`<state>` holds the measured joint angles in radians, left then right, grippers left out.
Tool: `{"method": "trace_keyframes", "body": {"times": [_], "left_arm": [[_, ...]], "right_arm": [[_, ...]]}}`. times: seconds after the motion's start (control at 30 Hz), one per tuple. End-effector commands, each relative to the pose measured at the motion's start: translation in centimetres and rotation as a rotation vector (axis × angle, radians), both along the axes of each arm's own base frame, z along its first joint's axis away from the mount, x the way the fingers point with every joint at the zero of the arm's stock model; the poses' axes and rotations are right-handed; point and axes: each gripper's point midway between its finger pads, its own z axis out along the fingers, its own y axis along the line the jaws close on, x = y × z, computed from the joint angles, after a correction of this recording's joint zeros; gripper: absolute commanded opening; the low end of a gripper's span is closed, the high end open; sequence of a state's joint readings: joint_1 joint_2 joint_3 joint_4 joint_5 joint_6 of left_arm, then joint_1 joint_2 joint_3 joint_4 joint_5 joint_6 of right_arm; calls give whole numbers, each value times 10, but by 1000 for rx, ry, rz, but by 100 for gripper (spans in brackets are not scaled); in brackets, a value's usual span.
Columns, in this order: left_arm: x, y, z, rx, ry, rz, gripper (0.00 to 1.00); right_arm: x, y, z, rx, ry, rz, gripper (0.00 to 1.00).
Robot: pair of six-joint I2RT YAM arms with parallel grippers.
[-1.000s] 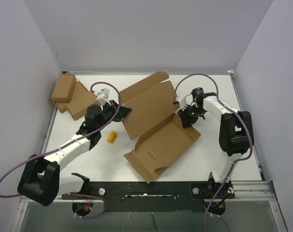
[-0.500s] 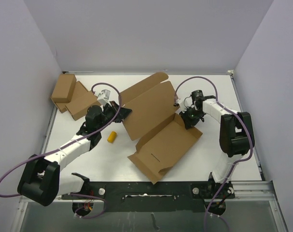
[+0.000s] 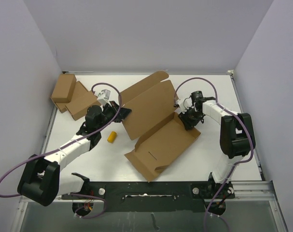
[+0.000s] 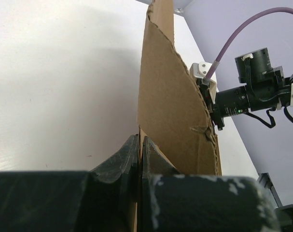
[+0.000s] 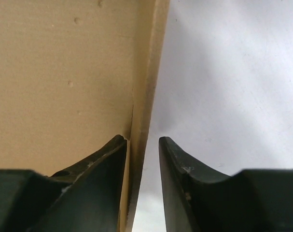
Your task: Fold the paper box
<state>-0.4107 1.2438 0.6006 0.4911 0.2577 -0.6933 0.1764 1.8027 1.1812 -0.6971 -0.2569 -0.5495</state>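
Note:
The paper box [image 3: 151, 121] is a large brown die-cut sheet, half folded, in the middle of the table. Its far panel is raised and its near tray part lies flat. My left gripper [image 3: 121, 110] is shut on the box's left edge; in the left wrist view [image 4: 140, 140] the cardboard [image 4: 170, 106] stands upright between the closed fingers. My right gripper [image 3: 186, 119] is at the box's right side wall. In the right wrist view [image 5: 142, 142] it is open, with the cardboard edge [image 5: 64, 72] against the left finger and a gap to the right finger.
Two smaller brown boxes [image 3: 69, 94] lie at the far left. A small yellow cylinder [image 3: 112, 137] lies on the table beside the left arm. Purple cables loop over both arms. White walls enclose the table on three sides.
The near part of the box shifted a little to the right, then back to the left. The right wrist moved slightly at the side wall. The left gripper stayed put.

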Motion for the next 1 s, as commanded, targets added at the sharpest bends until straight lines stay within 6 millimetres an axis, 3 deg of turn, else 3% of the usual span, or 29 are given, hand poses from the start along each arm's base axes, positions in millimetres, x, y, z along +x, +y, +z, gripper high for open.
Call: {"method": "trace_keyframes", "body": {"times": [0.0,0.17,0.3,0.67,0.73,0.9,0.97], "left_arm": [[10,1,37,-18,-121,12,0],[11,-3,37,-16,-121,-5,0],[12,-4,39,-20,-125,-13,0],[11,-10,38,-32,-118,-42,0],[12,-10,38,-31,-118,-41,0],[12,-10,39,-28,-122,-41,0],[13,-9,39,-28,-124,-40,0]], "right_arm": [[7,4,29,52,-90,16,36],[15,6,33,65,-147,-3,36],[21,3,25,45,-167,-23,34],[25,20,6,51,-150,-19,34],[25,18,2,30,-151,-20,29],[28,9,-3,-27,-153,-36,4],[28,6,-4,-44,-156,-43,0]]}}
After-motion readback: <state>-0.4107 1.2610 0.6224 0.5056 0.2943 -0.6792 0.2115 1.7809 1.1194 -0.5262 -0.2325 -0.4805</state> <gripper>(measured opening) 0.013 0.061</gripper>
